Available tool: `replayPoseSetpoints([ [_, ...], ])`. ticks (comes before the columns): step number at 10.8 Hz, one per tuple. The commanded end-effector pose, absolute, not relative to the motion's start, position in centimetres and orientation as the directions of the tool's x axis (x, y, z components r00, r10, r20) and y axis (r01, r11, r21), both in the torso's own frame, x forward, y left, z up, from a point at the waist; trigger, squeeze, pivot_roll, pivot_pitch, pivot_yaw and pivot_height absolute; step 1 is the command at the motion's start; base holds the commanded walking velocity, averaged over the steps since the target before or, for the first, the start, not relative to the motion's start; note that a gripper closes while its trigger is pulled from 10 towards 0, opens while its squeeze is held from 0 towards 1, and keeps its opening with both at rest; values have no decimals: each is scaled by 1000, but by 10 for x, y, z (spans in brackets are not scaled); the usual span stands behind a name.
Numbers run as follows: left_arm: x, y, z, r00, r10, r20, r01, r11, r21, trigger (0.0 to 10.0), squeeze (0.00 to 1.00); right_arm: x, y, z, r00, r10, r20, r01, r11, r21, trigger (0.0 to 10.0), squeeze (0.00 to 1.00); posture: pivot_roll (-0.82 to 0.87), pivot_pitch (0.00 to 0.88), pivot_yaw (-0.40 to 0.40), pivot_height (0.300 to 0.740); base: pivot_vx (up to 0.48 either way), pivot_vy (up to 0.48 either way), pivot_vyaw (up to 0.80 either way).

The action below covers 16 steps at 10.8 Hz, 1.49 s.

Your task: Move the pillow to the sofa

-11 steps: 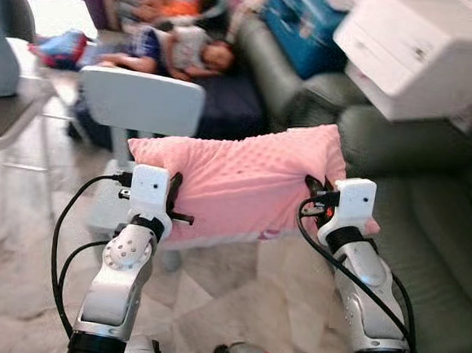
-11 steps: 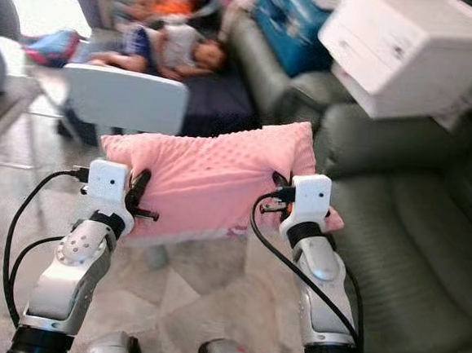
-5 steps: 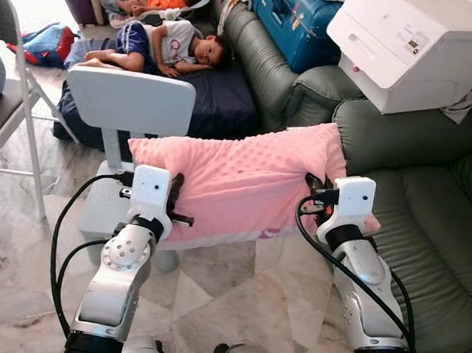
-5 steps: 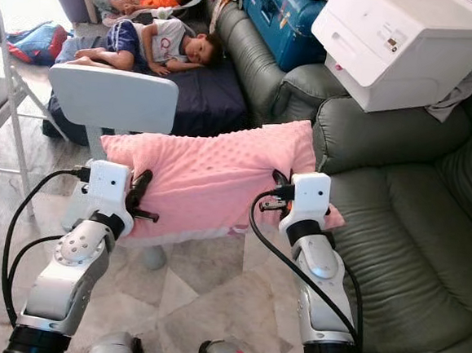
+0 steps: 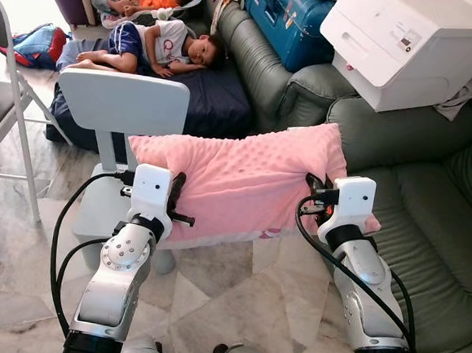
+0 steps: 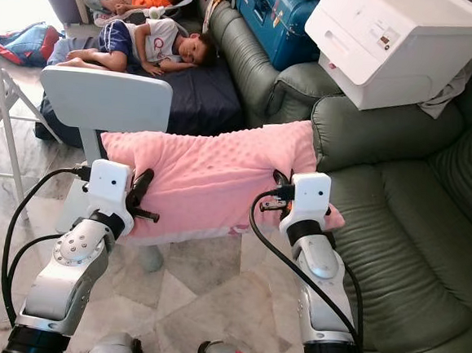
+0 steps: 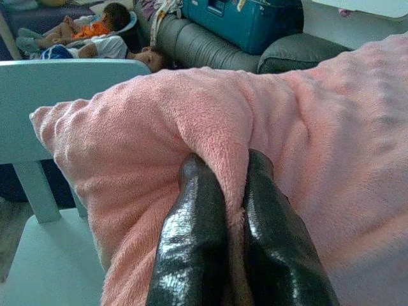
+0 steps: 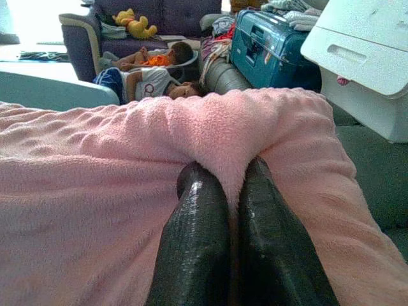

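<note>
I'm looking down at a marble-tiled living room floor (image 5: 236,283), with a dark green leather sofa (image 5: 429,216) on my right carrying a white lidded storage bin and a blue suitcase (image 5: 293,17); one child lies on a dark mattress (image 5: 217,101) beyond, another sits in a baby seat behind. A pale blue chair (image 5: 123,106) stands just ahead.

Over the last second the view has sharpened from blur to steady and the sofa has slid slightly nearer, so I judge I'm still turning toward it; the pillow's hold hasn't altered. That leaves the turn and carry to the sofa still to finish, with placing after.

The pink pillow (image 5: 236,181) hangs in the air between both arms, above the chair seat, its right end close to the sofa's front edge. Its long axis runs across me, left to right, right end tilted a little higher and farther.

My left gripper (image 7: 223,223) has its fingers pinched tight on a fold of the pillow's left edge; my right gripper (image 8: 233,223) is clamped likewise on the right edge.
</note>
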State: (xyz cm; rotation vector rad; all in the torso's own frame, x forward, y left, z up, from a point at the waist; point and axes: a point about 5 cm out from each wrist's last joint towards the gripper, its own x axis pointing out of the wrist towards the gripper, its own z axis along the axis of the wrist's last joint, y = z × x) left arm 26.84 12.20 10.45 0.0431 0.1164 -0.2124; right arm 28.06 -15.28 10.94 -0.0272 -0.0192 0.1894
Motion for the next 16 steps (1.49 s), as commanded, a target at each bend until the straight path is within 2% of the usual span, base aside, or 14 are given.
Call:
replayPoseSetpoints([
  [1, 267, 117, 110, 966, -240, -90, 244, 969, 33, 10000, 0, 283, -157, 112, 985, 168, 29, -167, 985, -34, 10000, 0, -46, 81, -73, 740, 277, 0, -800],
  [8, 266, 116, 107, 962, -252, -102, 257, 966, 35, 10000, 0, 282, -156, 111, 985, 170, 27, -169, 985, -38, 10000, 0, -49, 89, -72, 740, 313, 0, -800],
  [10, 267, 116, 107, 961, -256, -102, 261, 965, 35, 10000, 0, 282, -156, 112, 984, 173, 30, -172, 984, -35, 10000, 0, -54, 97, -72, 740, 317, 0, -238],
  [16, 267, 116, 107, 962, -254, -103, 258, 965, 34, 10000, 0, 284, -153, 112, 983, 180, 24, -179, 983, -34, 10000, 0, -54, 118, -73, 740, 317, 0, -798],
])
